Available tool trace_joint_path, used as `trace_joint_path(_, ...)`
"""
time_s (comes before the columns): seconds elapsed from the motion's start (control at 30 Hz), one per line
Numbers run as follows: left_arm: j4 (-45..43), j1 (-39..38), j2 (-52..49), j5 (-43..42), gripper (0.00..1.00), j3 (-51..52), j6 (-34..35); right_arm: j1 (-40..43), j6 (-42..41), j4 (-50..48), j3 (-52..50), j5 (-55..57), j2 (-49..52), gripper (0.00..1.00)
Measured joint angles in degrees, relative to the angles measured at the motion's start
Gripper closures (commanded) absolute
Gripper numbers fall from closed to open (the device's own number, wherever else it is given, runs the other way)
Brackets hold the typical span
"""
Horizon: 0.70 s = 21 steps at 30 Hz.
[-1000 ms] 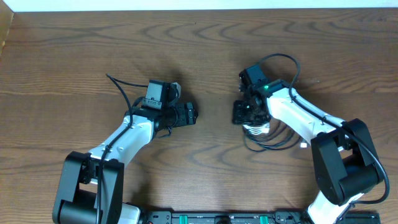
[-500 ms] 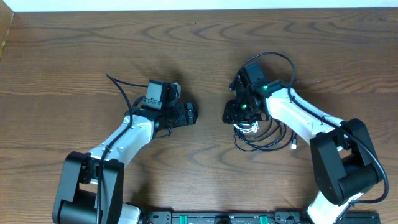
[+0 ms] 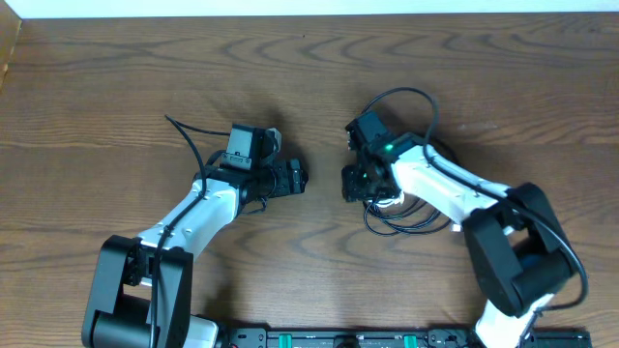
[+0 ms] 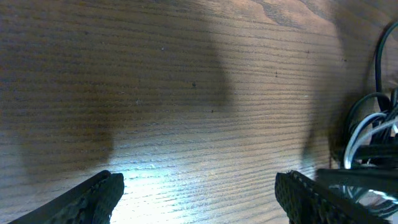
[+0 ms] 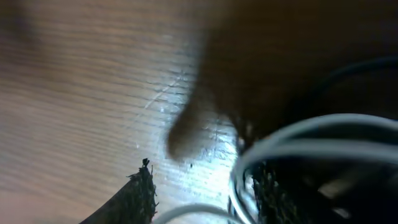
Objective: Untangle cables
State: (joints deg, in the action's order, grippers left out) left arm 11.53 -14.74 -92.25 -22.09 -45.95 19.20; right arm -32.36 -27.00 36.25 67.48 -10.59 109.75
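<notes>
1. Left hand (image 3: 302, 177) low over the counter (image 3: 116, 87), fingers spread wide, holding nothing.
2. Right hand (image 3: 354, 184) reaches left; grip unclear.
3. Cables (image 3: 406, 215) bunched against right hand, looping rightward.

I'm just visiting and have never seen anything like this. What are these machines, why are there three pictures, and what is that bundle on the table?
These are two robot arms at a wooden table, each ending in a two-finger claw. One picture looks down from above; the other two come from small cameras on the wrists, so they show each claw's own fingers close up. The left claw is open over bare wood and holds nothing. The right claw is down in a small pile of tangled cables: thin black cords and a white cord. White loops run between its fingers, but the close-up is too blurred to tell whether it grips them.
</notes>
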Motion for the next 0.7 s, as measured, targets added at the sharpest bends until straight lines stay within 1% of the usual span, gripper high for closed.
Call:
trace_joint_path(0.03,0.0,0.0,0.0,0.0,0.16,0.0,0.0,-0.24,-0.33,0.24,0.44,-0.2,0.46,0.66)
trace_joint_path(0.07,0.0,0.0,0.0,0.0,0.16,0.0,0.0,-0.39,-0.52,-0.11,0.7,-0.74,0.52,0.77)
trace_joint_path(0.13,0.07,0.0,0.0,0.02,0.15,0.0,0.02,-0.52,-0.35,-0.66,0.83,-3.02,1.29,0.88)
trace_joint_path(0.2,0.09,0.0,0.0,0.0,0.15,0.0,0.0,-0.55,0.61,-1.86,0.81,-6.49,1.88,0.95)
trace_joint_path(0.27,0.09,0.0,0.0,0.02,0.16,0.0,0.0,-0.57,1.73,-2.73,0.81,-9.68,2.38,0.99)
trace_joint_path(0.4,0.13,0.0,0.0,0.02,0.16,0.0,0.0,-0.5,3.76,-2.91,0.81,-14.14,2.21,0.99)
trace_joint_path(0.5,0.26,0.0,0.0,0.02,0.16,0.0,0.0,-0.15,6.03,-2.84,0.83,-15.93,-0.22,0.99)
trace_joint_path(0.63,0.26,0.0,0.0,0.02,0.16,0.0,0.0,0.55,8.37,-2.71,0.9,-16.85,-7.63,0.99)
trace_joint_path(0.7,0.39,0.0,0.0,0.02,0.16,0.0,0.0,1.16,9.18,-2.64,1.29,-16.96,-13.53,0.99)
